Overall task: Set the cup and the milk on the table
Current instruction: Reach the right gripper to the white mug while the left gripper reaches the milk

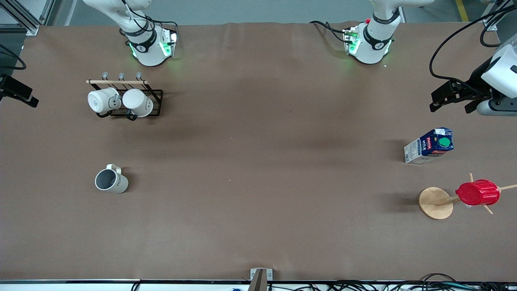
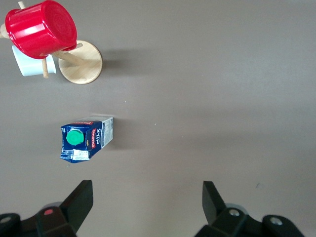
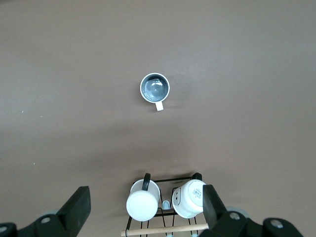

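Observation:
The cup (image 1: pixel 111 180) stands upright on the brown table (image 1: pixel 258 161) toward the right arm's end, dark inside facing up; it also shows in the right wrist view (image 3: pixel 155 88). The milk (image 1: pixel 429 146) stands on the table toward the left arm's end, green cap up, and shows in the left wrist view (image 2: pixel 84 140). My left gripper (image 1: pixel 450 108) (image 2: pixel 147 185) is open and empty, up in the air beside the milk. My right gripper (image 3: pixel 144 191) is open and empty, high over the mug rack, well apart from the cup.
A black wire rack (image 1: pixel 155 101) with two white mugs stands near the right arm's base (image 3: pixel 163 197). A wooden peg stand (image 1: pixel 435 203) carrying a red ribbed cup (image 1: pixel 476 192) stands nearer the front camera than the milk (image 2: pixel 42 28).

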Available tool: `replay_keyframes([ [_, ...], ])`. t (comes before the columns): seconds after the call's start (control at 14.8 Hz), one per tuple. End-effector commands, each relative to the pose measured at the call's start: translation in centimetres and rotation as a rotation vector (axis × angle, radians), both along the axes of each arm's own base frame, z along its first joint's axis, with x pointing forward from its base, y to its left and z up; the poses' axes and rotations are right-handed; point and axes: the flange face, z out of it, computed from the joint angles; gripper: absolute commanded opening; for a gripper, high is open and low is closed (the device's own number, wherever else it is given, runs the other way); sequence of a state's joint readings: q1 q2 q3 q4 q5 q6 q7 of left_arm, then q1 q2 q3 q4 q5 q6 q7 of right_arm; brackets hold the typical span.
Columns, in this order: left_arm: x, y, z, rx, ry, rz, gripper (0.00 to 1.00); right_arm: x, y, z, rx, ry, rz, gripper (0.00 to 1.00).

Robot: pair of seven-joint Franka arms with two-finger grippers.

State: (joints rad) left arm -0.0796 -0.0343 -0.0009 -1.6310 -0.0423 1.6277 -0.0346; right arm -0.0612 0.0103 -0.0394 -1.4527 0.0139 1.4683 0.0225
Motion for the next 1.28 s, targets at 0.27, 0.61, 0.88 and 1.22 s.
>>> replay_keyframes([
  [0.27,0.4,0.3,-0.1,-0.012,0.006,-0.011,0.98,0.0,-0.2,0.1,-0.009,0.005,-0.011,1.0],
  [0.61,1.1,0.5,-1.0,-0.009,0.008,-0.007,0.99,0.2,-0.3,-0.3,-0.007,0.006,-0.002,1.0],
  [0.88,2.7,2.0,-3.1,0.01,0.014,0.019,0.99,3.7,-0.9,-5.8,-0.009,0.032,0.058,1.0],
  [1.22,5.0,6.3,-9.1,0.039,0.039,0.036,0.98,7.2,-1.9,-18.9,-0.014,0.026,0.161,1.0],
])
